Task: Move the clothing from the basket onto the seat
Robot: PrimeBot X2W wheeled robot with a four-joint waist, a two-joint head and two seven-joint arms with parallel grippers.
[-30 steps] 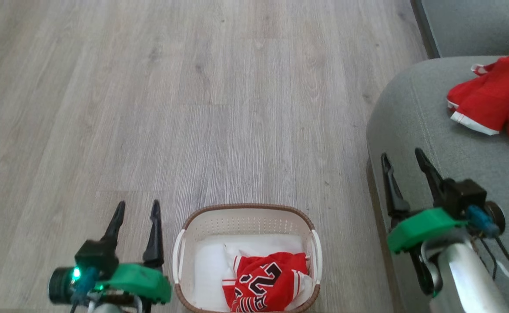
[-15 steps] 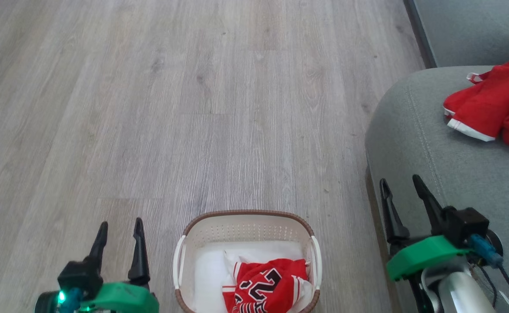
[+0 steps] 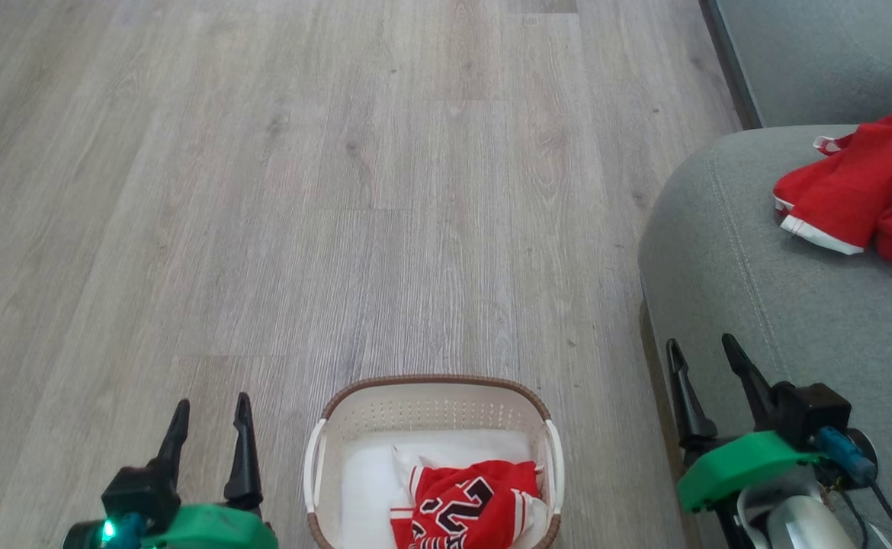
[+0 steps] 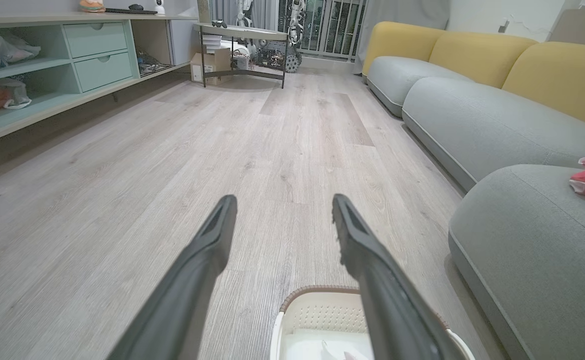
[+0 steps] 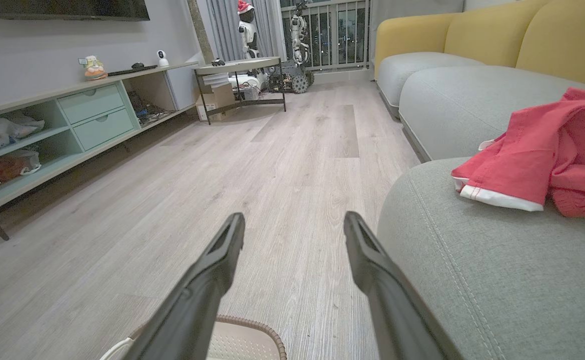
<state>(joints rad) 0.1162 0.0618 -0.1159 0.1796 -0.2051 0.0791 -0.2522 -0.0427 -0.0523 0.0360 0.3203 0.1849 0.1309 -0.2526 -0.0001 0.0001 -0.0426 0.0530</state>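
The wooden floor (image 3: 339, 191) spreads ahead, with the grey-green seat (image 3: 751, 320) at the right. On the seat lies the plain red garment (image 3: 835, 191). The cream basket (image 3: 431, 404) sits on the floor between both tools and holds the red jersey (image 3: 484, 496). Its black figures seem to start with a "2"; the rest is too crumpled to read. The left tool (image 3: 212, 402) hangs released just left of the basket. The right tool (image 3: 700, 342), equally spread and empty, is near the seat's rounded edge.
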